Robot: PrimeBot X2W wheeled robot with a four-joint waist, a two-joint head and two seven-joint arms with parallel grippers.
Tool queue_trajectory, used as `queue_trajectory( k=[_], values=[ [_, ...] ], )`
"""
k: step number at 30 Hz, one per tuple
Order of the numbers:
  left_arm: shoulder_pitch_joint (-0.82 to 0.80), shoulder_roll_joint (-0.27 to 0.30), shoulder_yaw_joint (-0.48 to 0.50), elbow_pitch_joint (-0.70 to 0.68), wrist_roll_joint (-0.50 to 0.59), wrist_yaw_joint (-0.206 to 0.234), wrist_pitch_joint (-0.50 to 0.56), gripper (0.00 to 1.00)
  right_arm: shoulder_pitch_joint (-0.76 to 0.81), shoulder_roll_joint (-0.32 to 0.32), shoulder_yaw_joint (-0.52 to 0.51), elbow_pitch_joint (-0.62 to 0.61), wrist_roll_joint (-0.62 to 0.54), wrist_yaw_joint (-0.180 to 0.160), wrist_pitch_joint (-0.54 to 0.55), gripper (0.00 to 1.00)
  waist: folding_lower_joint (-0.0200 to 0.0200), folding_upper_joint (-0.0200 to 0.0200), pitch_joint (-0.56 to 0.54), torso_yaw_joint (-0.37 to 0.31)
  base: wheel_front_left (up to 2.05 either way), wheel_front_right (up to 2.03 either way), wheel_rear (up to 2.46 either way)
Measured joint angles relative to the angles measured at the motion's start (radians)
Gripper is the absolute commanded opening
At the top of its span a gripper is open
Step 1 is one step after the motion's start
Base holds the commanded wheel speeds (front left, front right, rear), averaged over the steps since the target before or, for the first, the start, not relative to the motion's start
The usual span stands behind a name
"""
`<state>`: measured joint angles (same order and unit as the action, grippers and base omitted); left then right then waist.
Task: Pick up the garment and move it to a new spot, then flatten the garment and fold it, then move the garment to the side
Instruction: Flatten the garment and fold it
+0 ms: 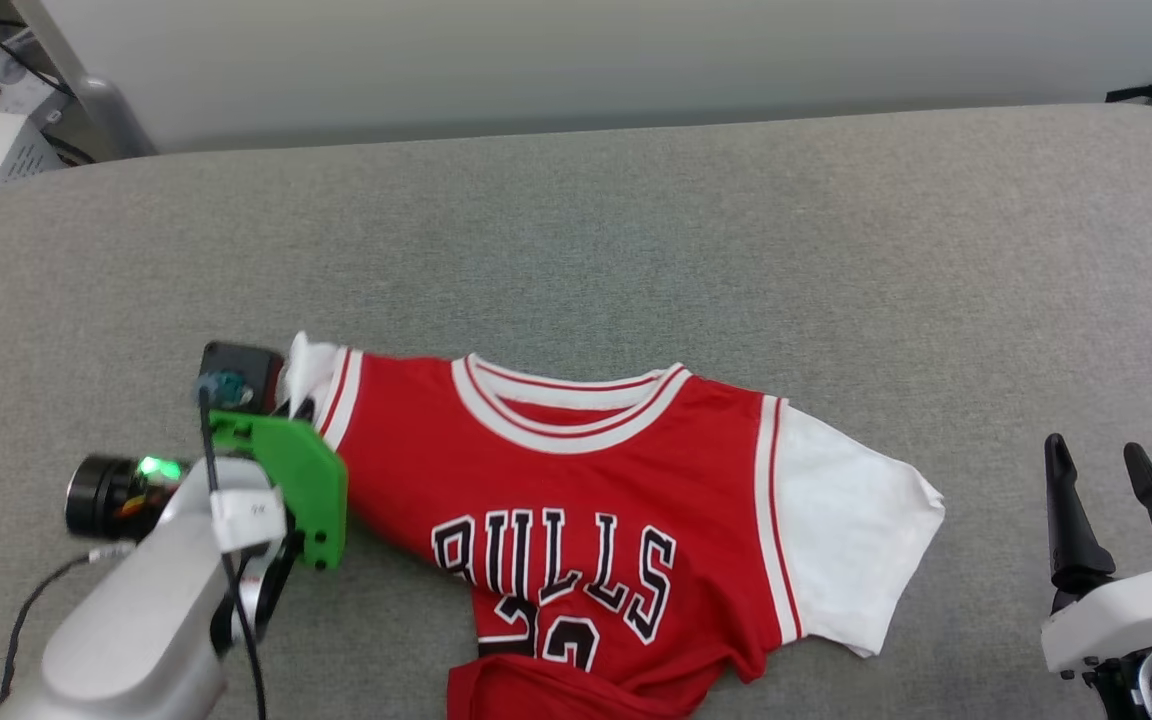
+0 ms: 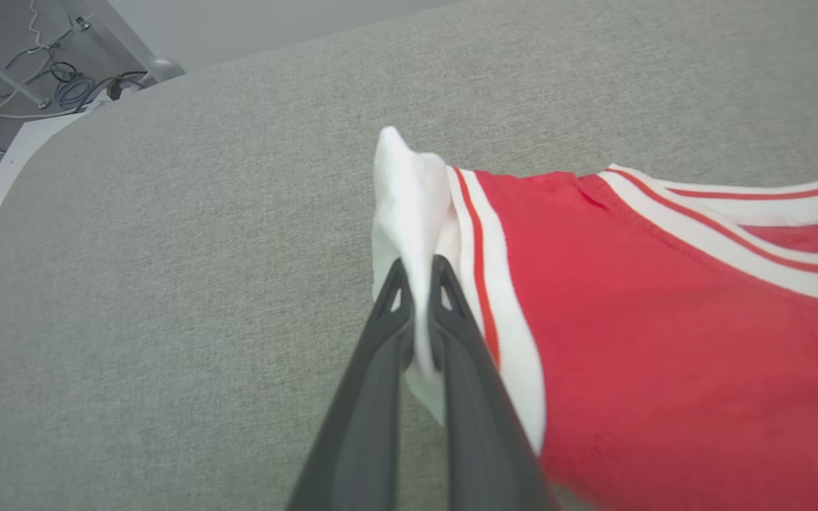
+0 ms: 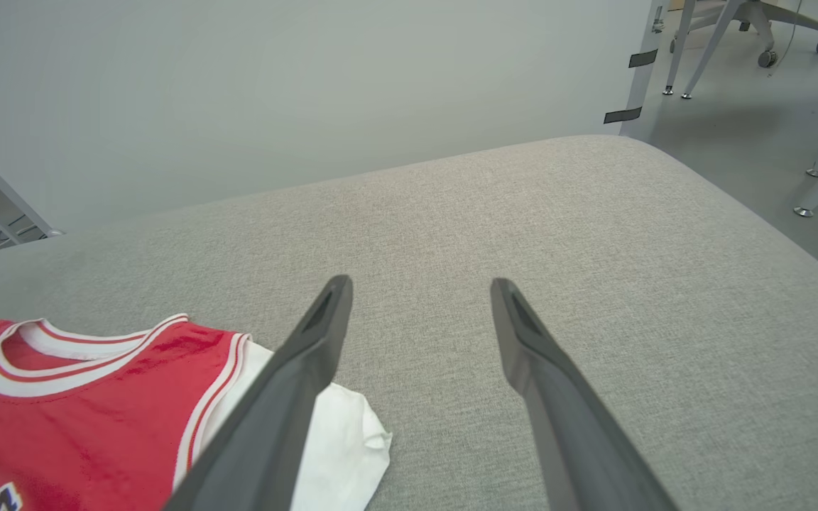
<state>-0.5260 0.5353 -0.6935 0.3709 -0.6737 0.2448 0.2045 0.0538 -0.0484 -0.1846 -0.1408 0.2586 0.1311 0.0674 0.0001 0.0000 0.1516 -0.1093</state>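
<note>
The garment [image 1: 596, 510], a red jersey with white sleeves, a striped collar and black lettering, lies face up on the grey padded table [image 1: 636, 220]; its lower hem is bunched at the bottom of the head view. My left gripper [image 2: 420, 273] is shut on the garment's white right sleeve [image 2: 409, 191], which stands pinched up between the dark fingers. In the head view that gripper [image 1: 298, 405] sits at the jersey's right shoulder. Over bare table right of the other white sleeve [image 1: 851, 520], my right gripper [image 1: 1096, 455] is open. The garment [image 3: 82, 397] lies left of the right gripper [image 3: 420, 287].
Beyond the table's far edge is a pale wall. A metal frame leg and cables [image 1: 86, 90] stand at the back left. Chair and table legs [image 3: 735, 42] stand on the floor past the right end. Broad bare table surface lies behind and right of the jersey.
</note>
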Motion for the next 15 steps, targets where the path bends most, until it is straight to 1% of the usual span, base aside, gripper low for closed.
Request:
queue_trajectory(
  k=[1, 3, 6, 10, 11, 12, 13, 14, 15],
  values=[
    [0.133, 0.037, 0.028, -0.087, -0.041, 0.074, 0.003, 0.0, 0.013, 0.0, -0.002, -0.009, -0.007, 0.0, 0.008, 1.0, -0.0001, 0.0, -0.013, 0.016, 0.0, 0.0, 0.0],
    [0.225, 0.034, 0.042, -0.123, -0.074, 0.112, -0.001, 0.0, 0.014, 0.0, -0.002, -0.016, -0.009, 0.0, 0.011, 1.0, -0.0001, 0.0, -0.019, 0.026, 0.0, 0.0, 0.0],
    [0.315, 0.012, 0.053, -0.138, -0.116, 0.139, -0.027, 0.0, 0.014, 0.0, -0.001, -0.023, -0.01, 0.0, 0.02, 1.0, -0.0001, 0.0, -0.024, 0.037, 0.0, 0.0, 0.0],
    [0.351, -0.036, 0.058, -0.134, -0.136, 0.142, -0.079, 0.0, 0.014, 0.0, -0.001, -0.028, -0.015, 0.0, 0.03, 1.0, -0.0001, 0.0, -0.028, 0.047, 0.0, 0.0, 0.0],
    [0.352, -0.043, 0.061, -0.129, -0.137, 0.138, -0.092, 0.16, 0.014, 0.0, -0.001, -0.028, -0.02, 0.0, 0.034, 1.0, -0.0001, 0.0, -0.03, 0.048, 0.0, 0.0, 0.0],
    [0.354, -0.053, 0.068, -0.124, -0.141, 0.134, -0.109, 0.34, 0.015, 0.0, -0.001, -0.029, -0.024, 0.0, 0.038, 1.0, -0.0001, 0.0, -0.033, 0.049, 0.0, 0.0, 0.0],
    [0.356, -0.064, 0.078, -0.118, -0.144, 0.133, -0.134, 0.97, 0.015, 0.001, -0.001, -0.029, -0.029, 0.0, 0.04, 1.0, -0.0001, 0.0, -0.037, 0.051, 0.0, 0.0, 0.0],
    [0.357, -0.069, 0.082, -0.115, -0.144, 0.133, -0.155, 1.0, 0.015, 0.0, -0.001, -0.03, -0.031, 0.0, 0.043, 1.0, -0.0001, 0.0, -0.041, 0.052, 0.0, 0.0, 0.0],
    [0.358, -0.073, 0.087, -0.113, -0.144, 0.13, -0.182, 1.0, 0.017, 0.0, -0.001, -0.032, -0.037, 0.0, 0.044, 1.0, -0.0001, 0.0, -0.045, 0.052, 0.0, 0.0, 0.0]
  ],
)
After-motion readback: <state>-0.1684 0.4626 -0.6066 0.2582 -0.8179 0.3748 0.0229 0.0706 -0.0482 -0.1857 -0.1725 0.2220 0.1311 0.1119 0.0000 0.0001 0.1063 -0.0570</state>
